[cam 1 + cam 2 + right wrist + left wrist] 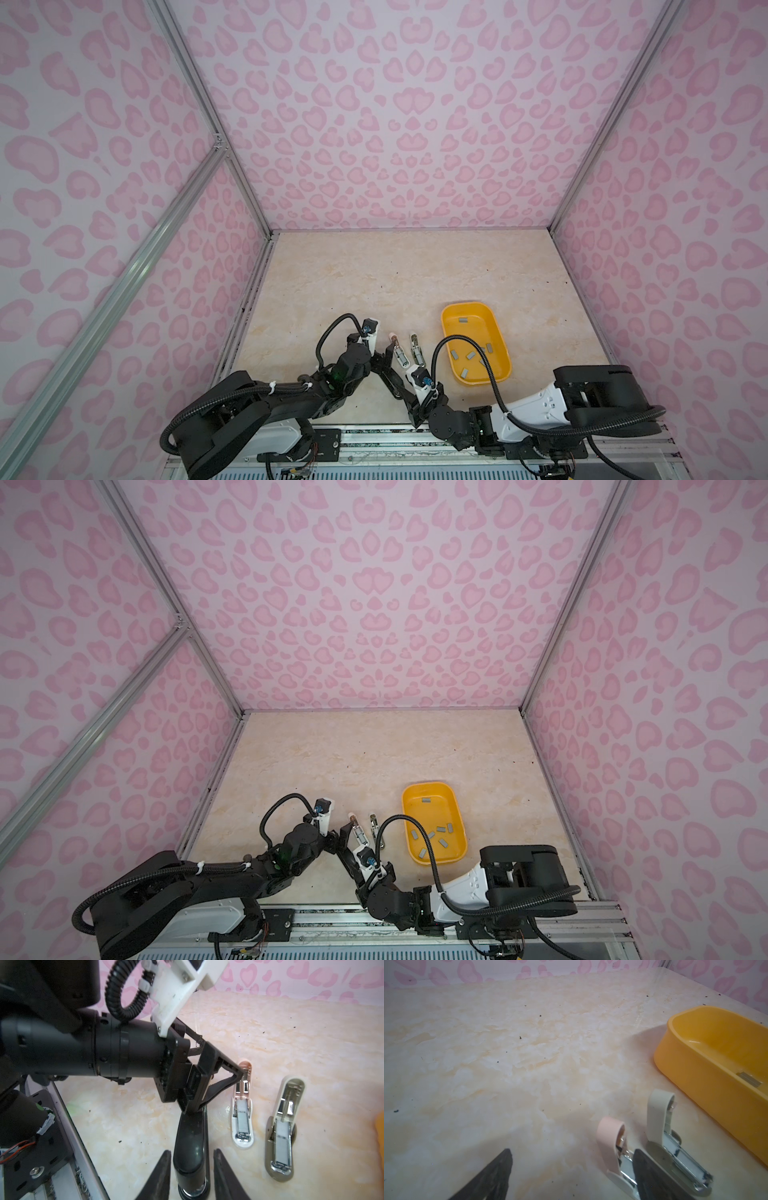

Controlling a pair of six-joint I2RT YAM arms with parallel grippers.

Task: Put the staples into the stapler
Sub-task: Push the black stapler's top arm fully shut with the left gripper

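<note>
Straddling the long black glossy stapler (pixel 190 1122) with my right gripper (pixel 192 1152), fingers parted, a gap each side, nothing pinched. My left gripper (pixel 573 1152) is spread wide, one finger at the small pink-and-white open stapler (pixel 242 1113). Just beside that lies the small beige open stapler (pixel 282 1136). Farther off, grey metal staple strips (pixel 471 355) lie loose in the yellow plastic tray (pixel 469 332).
</note>
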